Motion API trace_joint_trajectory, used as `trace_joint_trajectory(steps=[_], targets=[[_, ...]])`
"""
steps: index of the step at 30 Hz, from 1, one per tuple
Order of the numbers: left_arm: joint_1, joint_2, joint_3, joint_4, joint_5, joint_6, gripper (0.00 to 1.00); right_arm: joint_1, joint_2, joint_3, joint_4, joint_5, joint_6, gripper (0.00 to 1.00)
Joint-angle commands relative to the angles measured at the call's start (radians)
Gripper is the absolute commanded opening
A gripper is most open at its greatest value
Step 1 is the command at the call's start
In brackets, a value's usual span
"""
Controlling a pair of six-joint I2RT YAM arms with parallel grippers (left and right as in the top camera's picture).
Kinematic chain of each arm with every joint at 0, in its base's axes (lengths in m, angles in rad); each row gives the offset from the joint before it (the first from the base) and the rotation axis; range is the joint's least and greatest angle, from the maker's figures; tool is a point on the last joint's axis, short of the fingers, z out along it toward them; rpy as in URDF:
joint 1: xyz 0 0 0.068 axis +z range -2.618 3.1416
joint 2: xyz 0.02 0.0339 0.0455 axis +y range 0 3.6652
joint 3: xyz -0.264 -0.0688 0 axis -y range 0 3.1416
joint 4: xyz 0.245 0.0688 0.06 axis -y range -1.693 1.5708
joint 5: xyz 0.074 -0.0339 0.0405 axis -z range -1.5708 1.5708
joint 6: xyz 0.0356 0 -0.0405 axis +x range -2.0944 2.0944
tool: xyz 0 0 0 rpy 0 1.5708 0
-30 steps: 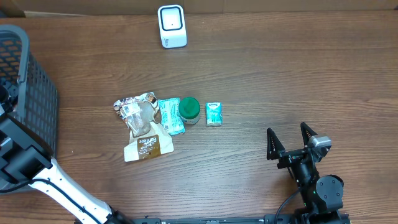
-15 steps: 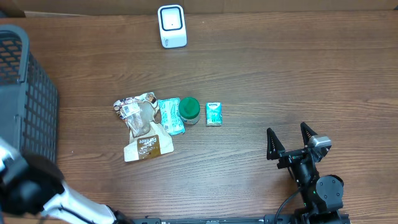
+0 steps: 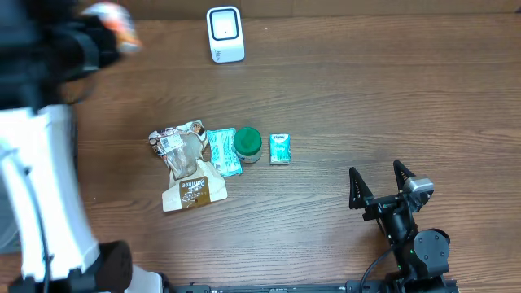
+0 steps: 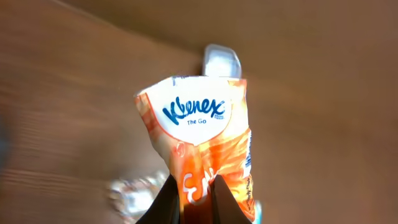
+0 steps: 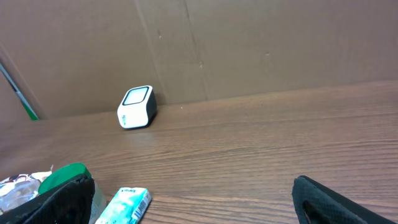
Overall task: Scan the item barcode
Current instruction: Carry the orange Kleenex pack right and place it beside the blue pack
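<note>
An orange Kleenex tissue pack (image 4: 198, 134) fills the left wrist view, and my left gripper (image 4: 198, 200) is shut on its lower end. Overhead, the left arm is a blur at the top left with the orange pack (image 3: 122, 23) at its tip. The white barcode scanner (image 3: 225, 34) stands at the table's far edge, to the right of the pack. It shows just behind the pack in the left wrist view, scanner (image 4: 222, 59). My right gripper (image 3: 375, 172) rests open at the near right, holding nothing.
In the middle of the table lie a brown pouch (image 3: 193, 192), a crumpled wrapper (image 3: 177, 145), a teal packet (image 3: 221, 152), a green-lidded jar (image 3: 247, 143) and a small teal tissue pack (image 3: 280, 149). Cardboard walls (image 5: 249, 43) stand behind the scanner (image 5: 136, 107).
My left arm has swung up from the lower left to the top left, fast enough to blur, and now hides the grey basket. The right arm has not moved.
</note>
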Motion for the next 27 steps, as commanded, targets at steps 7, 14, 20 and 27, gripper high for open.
trace_joint_trajectory(steps=[7,14,20,27], targets=[[-0.386,0.166,-0.196,0.087,-0.022,-0.030,0.04,-0.004,-0.010,-0.010,0.006,0.010,-0.003,1.00],[-0.573,0.341,-0.209,0.204,-0.018,-0.127,0.04,-0.004,-0.010,-0.010,0.006,0.009,-0.003,1.00],[-0.682,0.475,-0.209,0.259,-0.018,-0.283,0.04,-0.004,-0.010,-0.010,0.006,0.009,-0.003,1.00],[-0.732,0.566,-0.209,0.277,-0.019,-0.391,0.04,-0.004,-0.010,-0.010,0.006,0.009,-0.003,1.00]])
